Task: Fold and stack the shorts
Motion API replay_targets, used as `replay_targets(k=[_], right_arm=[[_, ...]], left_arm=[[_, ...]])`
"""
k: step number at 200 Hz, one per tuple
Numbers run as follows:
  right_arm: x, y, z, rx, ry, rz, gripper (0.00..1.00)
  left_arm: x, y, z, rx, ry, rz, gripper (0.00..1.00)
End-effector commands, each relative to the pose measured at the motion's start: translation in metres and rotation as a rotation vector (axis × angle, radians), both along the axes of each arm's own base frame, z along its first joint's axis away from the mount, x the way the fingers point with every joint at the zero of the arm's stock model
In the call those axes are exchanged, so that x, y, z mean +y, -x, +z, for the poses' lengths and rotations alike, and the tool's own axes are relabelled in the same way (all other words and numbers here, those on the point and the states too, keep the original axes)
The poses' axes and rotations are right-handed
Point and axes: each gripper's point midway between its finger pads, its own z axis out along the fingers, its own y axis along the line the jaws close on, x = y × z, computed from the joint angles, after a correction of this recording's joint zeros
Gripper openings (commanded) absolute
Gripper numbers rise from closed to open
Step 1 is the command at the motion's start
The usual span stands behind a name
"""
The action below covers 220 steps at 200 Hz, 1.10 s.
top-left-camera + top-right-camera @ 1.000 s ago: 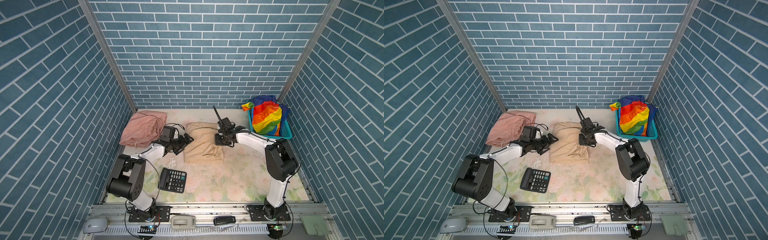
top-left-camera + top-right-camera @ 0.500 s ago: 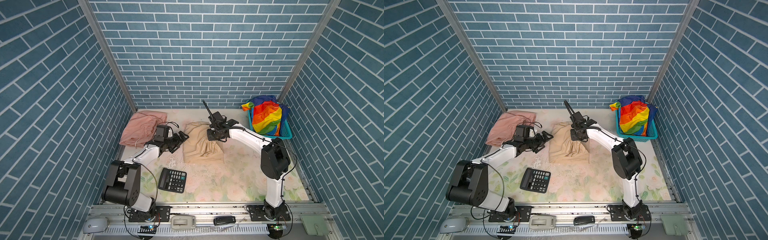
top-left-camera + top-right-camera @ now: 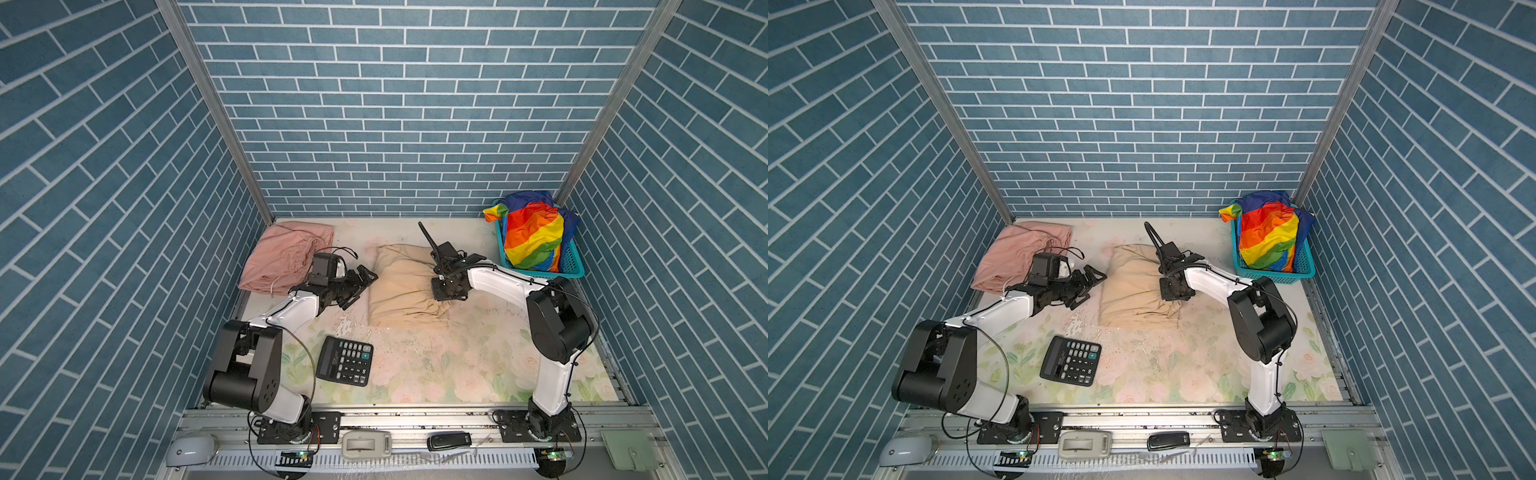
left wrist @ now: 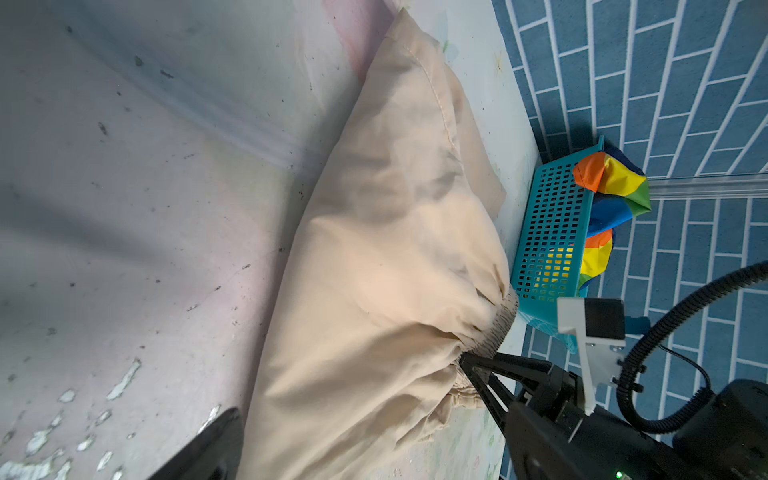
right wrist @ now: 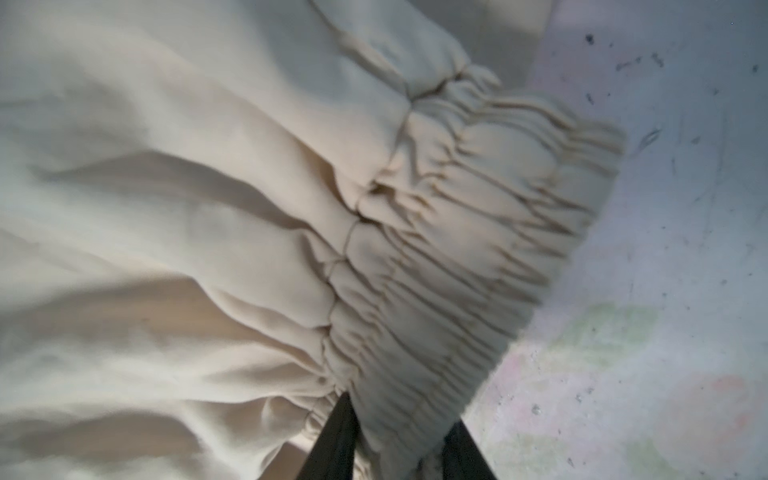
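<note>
The beige shorts (image 3: 401,286) (image 3: 1129,286) lie folded in the middle of the table, with the elastic waistband (image 5: 478,249) toward the front right. My right gripper (image 3: 446,293) (image 3: 1175,291) points down onto that waistband. Its fingers (image 5: 340,436) stand apart with the gathered band loosely between them. My left gripper (image 3: 365,276) (image 3: 1094,276) is open just left of the beige shorts, apart from the cloth. The salmon-pink shorts (image 3: 282,257) (image 3: 1013,253) lie folded at the back left. The rainbow shorts (image 3: 532,232) (image 3: 1268,235) are heaped in the basket.
A teal mesh basket (image 3: 569,262) (image 3: 1304,259) (image 4: 548,232) stands in the back right corner. A black calculator (image 3: 345,360) (image 3: 1071,360) lies front left of the beige shorts. Blue brick walls close in three sides.
My right gripper swung left over the beige shorts, then came back toward the front and down onto the waistband, and its fingers have parted. The left gripper drew back slightly to the left.
</note>
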Motion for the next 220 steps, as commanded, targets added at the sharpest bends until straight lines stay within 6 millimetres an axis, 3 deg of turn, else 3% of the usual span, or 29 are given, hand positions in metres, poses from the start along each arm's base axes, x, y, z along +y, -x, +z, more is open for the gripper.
replay_targets(k=[1,24,92,142,180,200,220], right_arm=[[0.006,-0.006,0.015,-0.030,-0.024,0.007,0.29],[0.008,-0.011,0.018,-0.039,-0.019,0.007,0.27],[0.006,-0.017,0.023,-0.053,0.012,0.013,0.36],[0.010,-0.016,0.014,-0.032,0.005,0.021,0.25],[0.014,-0.016,0.006,-0.016,-0.006,0.025,0.09],[0.026,-0.019,0.018,-0.024,-0.052,0.034,0.00],[0.046,-0.023,0.044,-0.054,-0.105,0.059,0.00]], left_arm=[[0.000,0.002,-0.004,0.008,0.006,-0.007,1.00],[0.000,0.004,-0.004,0.011,0.004,-0.008,1.00],[-0.002,0.001,-0.009,0.018,0.009,-0.011,1.00],[-0.002,0.003,-0.011,0.023,0.009,-0.015,1.00],[-0.003,0.002,-0.010,0.022,0.012,-0.017,1.00],[-0.003,0.001,-0.007,0.018,0.013,-0.018,1.00],[-0.003,0.000,-0.004,0.013,0.009,-0.018,1.00]])
